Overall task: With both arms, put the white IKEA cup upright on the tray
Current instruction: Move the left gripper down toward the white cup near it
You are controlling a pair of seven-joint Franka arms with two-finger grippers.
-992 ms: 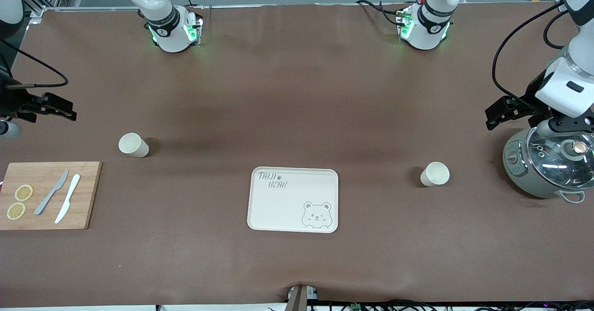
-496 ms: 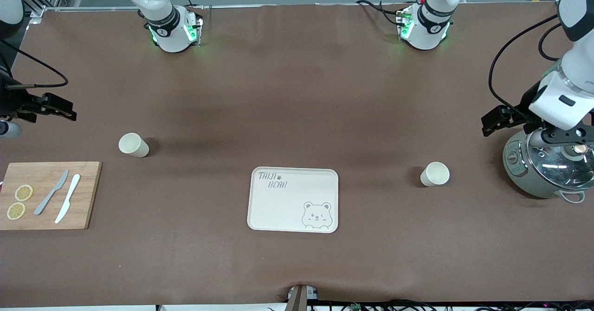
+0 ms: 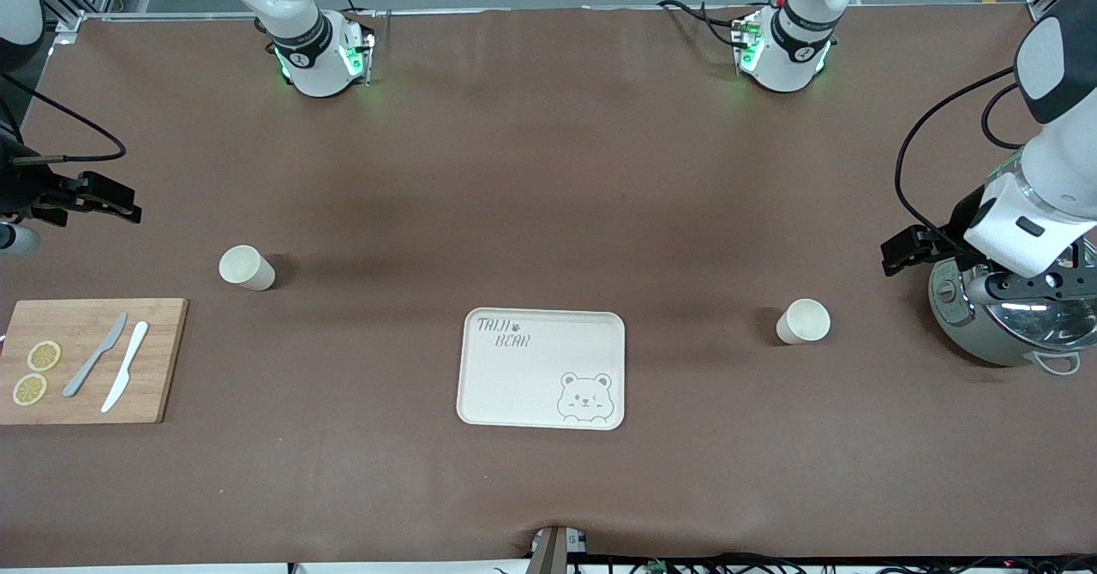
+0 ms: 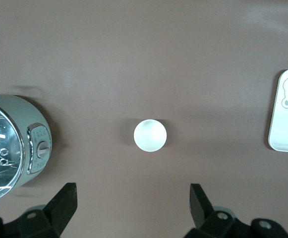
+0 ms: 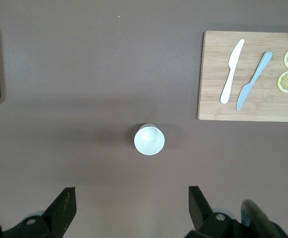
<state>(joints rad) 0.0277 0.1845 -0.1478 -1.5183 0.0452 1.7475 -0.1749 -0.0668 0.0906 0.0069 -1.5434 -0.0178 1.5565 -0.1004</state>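
Observation:
Two white cups stand upright on the brown table. One cup is toward the left arm's end, the other cup toward the right arm's end. The cream bear tray lies between them, nearer the front camera, with nothing on it. My left gripper hangs open over the table between the cooker and its cup. My right gripper hangs open over the table's end, apart from its cup. Neither gripper holds anything.
A grey-green cooker with a glass lid sits at the left arm's end, partly under the left wrist. A wooden cutting board with two knives and two lemon slices lies at the right arm's end.
The left arm has swung over the cooker, bringing its gripper closer to the nearby cup. The right arm, both cups and the tray have not moved.

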